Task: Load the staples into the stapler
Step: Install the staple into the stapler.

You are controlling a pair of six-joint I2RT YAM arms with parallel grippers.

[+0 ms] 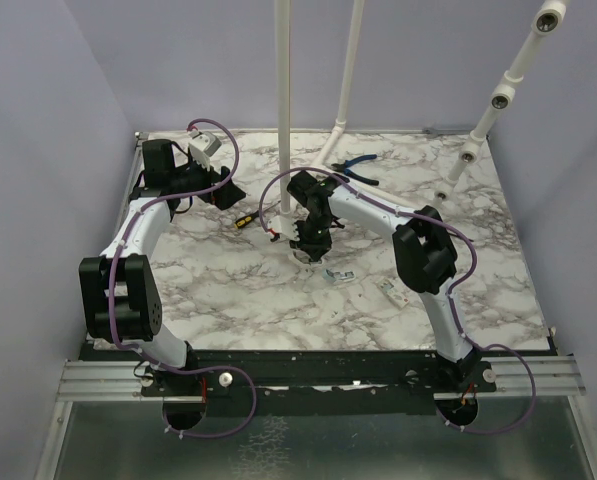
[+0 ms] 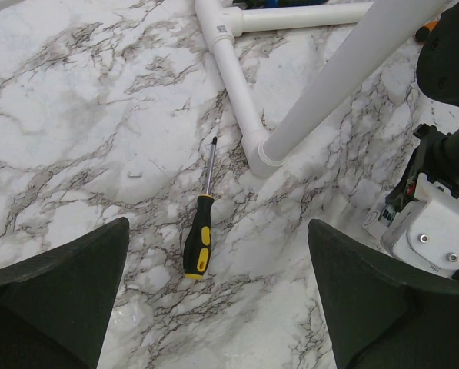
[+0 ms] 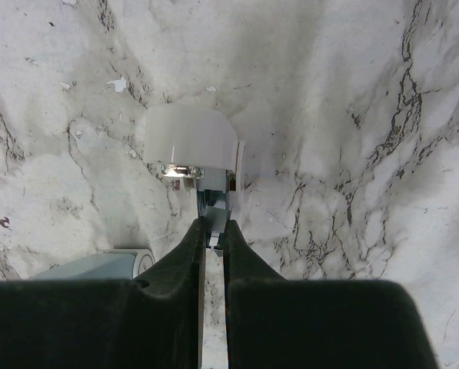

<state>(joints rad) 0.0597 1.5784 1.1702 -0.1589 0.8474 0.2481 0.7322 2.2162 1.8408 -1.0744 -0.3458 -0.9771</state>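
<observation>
Pinching stapler [image 3: 191,138] endwise, long axis pointing away, right end effector [image 3: 214,228]; left end effector [image 2: 217,231] spread

A marble table [image 1: 228,290] is carrying a yellow-handled screwdriver [image 2: 198,246], blue pliers [image 1: 358,170] and the stapler [image 3: 191,142]. White pipes [image 2: 233,77] are standing on it.

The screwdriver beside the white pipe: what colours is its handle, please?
Yellow and black handle; shows best in left wrist view.

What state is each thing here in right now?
Stapler, lying down, metal insides showing.
Right gripper, shut on the stapler's silvery metal part.
Left gripper, wide open, empty.
Yellow-handled screwdriver, lying flat, untouched.
Blue pliers, lying flat near the back.
</observation>
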